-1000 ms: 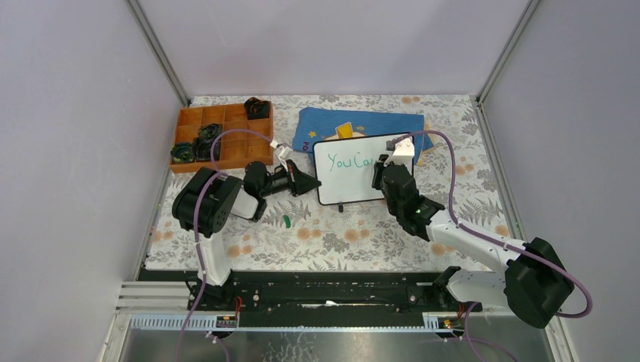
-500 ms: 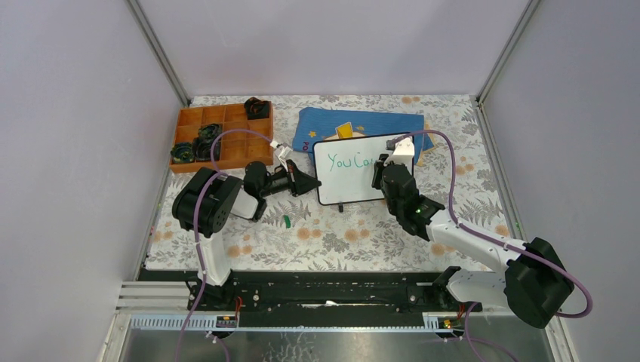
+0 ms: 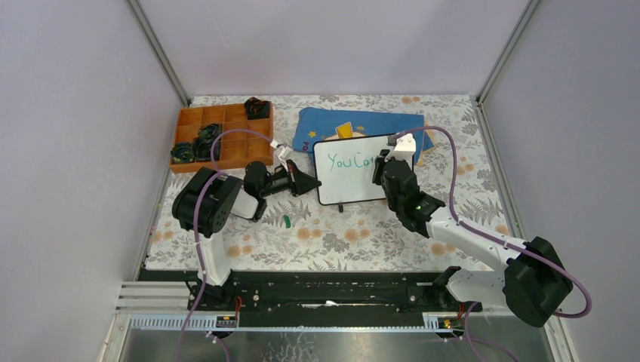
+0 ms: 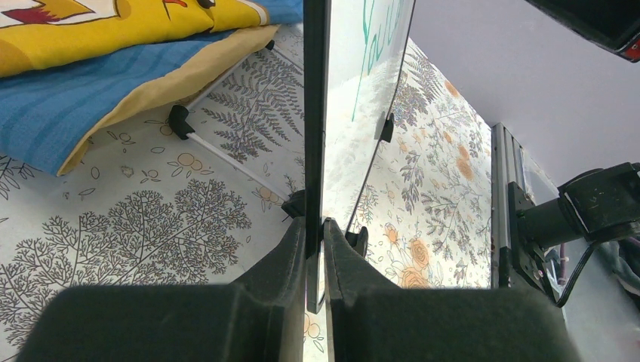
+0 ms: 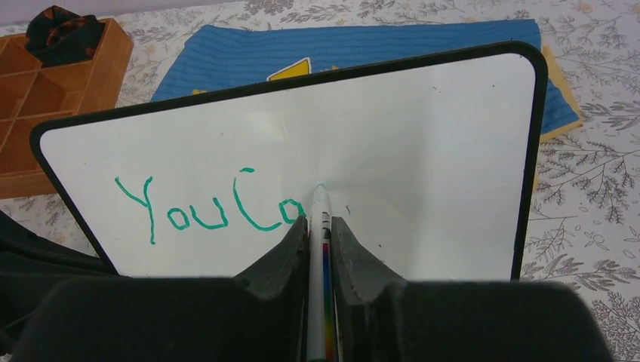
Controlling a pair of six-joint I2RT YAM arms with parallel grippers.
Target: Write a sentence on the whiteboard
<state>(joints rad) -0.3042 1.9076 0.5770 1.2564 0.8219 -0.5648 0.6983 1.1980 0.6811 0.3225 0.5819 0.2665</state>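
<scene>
The whiteboard [image 3: 349,170] [image 5: 423,151] stands tilted on small black feet in the middle of the table. Green handwriting on it reads "You Ca" [image 5: 211,207], the start of the sentence. My left gripper [image 3: 308,183] [image 4: 315,226] is shut on the whiteboard's left edge [image 4: 315,136], seen edge-on. My right gripper [image 3: 380,170] [image 5: 320,222] is shut on a white marker [image 5: 319,249] with a rainbow stripe. Its tip touches the board just right of the last letter.
A blue cloth with yellow print [image 3: 362,122] lies behind the board. An orange compartment tray [image 3: 219,136] with dark items sits at the back left. A small green cap [image 3: 287,221] lies on the floral tablecloth in front of the left gripper.
The right gripper with the marker has shifted very slightly on the board. The left arm holds still.
</scene>
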